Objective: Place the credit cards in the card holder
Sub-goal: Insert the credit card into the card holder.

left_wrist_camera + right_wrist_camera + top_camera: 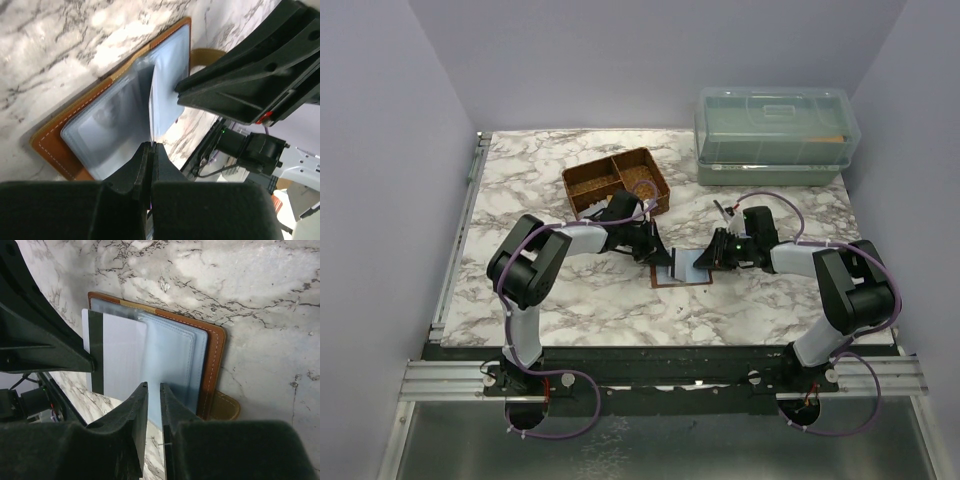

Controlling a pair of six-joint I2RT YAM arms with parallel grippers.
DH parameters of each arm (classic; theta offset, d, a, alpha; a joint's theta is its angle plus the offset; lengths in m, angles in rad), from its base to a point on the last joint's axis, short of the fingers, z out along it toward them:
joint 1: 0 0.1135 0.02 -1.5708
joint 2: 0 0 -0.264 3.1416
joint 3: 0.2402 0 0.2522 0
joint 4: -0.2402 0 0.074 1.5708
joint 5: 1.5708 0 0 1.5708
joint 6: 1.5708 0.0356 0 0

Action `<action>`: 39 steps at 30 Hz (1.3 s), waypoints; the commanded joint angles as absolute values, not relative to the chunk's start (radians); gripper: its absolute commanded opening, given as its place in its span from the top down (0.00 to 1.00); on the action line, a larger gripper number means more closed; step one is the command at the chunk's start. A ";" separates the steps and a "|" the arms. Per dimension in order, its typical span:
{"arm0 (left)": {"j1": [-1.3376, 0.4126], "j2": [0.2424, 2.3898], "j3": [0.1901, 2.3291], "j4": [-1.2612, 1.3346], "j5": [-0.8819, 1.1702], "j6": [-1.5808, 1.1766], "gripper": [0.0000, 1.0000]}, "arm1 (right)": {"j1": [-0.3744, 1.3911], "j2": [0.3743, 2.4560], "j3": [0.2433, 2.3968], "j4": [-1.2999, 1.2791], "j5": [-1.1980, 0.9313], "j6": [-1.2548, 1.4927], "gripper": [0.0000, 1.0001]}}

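The brown card holder [662,282] [50,145] [215,355] lies open on the marble, its pale blue plastic sleeves facing up. A pale credit card [120,355] [151,102] with a dark stripe is partly under the top sleeve. My left gripper [657,256] [151,145] is shut on that card's outer edge. My right gripper [708,258] [153,386] hovers at the sleeves' near edge from the other side. Its jaws stand a narrow gap apart, and nothing shows clamped between them. No other credit cards are in view.
A brown divided basket tray [617,182] stands just behind the left arm. A clear lidded box [775,135] sits at the back right. The holder's snap tab [225,407] sticks out on the marble. Purple walls close in on both sides.
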State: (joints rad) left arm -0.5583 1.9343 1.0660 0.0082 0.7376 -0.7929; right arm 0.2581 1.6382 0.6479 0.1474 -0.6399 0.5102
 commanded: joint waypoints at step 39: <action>-0.673 2.077 1.155 0.065 0.564 -0.939 1.00 | 0.258 1.624 0.676 0.121 -0.607 0.507 0.91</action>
